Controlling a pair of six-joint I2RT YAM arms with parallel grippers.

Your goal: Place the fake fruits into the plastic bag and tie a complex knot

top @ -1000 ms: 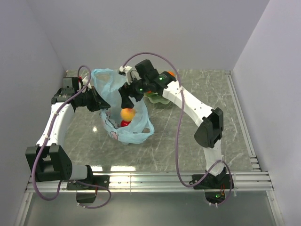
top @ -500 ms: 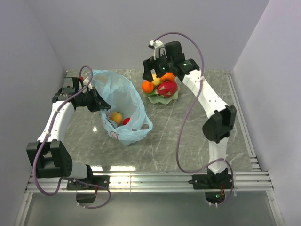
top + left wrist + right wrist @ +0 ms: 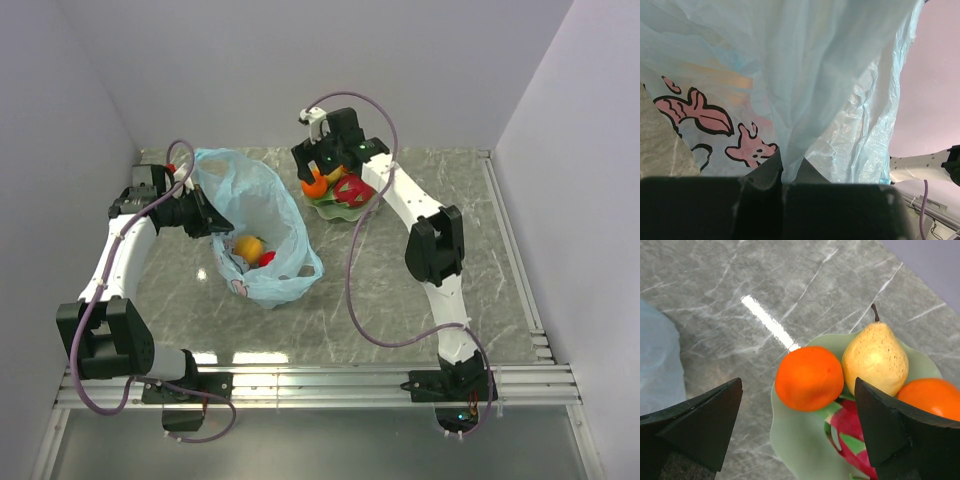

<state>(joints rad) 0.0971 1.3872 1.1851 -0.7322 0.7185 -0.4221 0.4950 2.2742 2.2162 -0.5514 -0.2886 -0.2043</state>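
The light-blue plastic bag (image 3: 252, 205) stands open at the left of the table. Inside it lie two fake fruits, a yellow-orange one (image 3: 248, 247) and a red one (image 3: 267, 258). My left gripper (image 3: 205, 216) is shut on the bag's left rim; in the left wrist view the film (image 3: 815, 75) is pinched between the gripper's (image 3: 782, 172) fingers. My right gripper (image 3: 318, 172) hangs open just above the pale green plate (image 3: 362, 211). In the right wrist view an orange (image 3: 809, 378) sits between its jaws (image 3: 797, 386), with a pear (image 3: 875, 360), a second orange (image 3: 932, 397) and a pink-red fruit (image 3: 850, 435) beside it.
The plate (image 3: 795, 440) sits on grey marble table top (image 3: 400, 290) near the back wall. White walls close in the left, back and right sides. A metal rail (image 3: 330, 385) runs along the near edge. The bag's edge (image 3: 657, 360) shows left of the right gripper.
My right arm swung from above the bag's mouth back to the plate and came down over the orange. The yellow-orange fruit now lies in the bag. The left arm stayed put.
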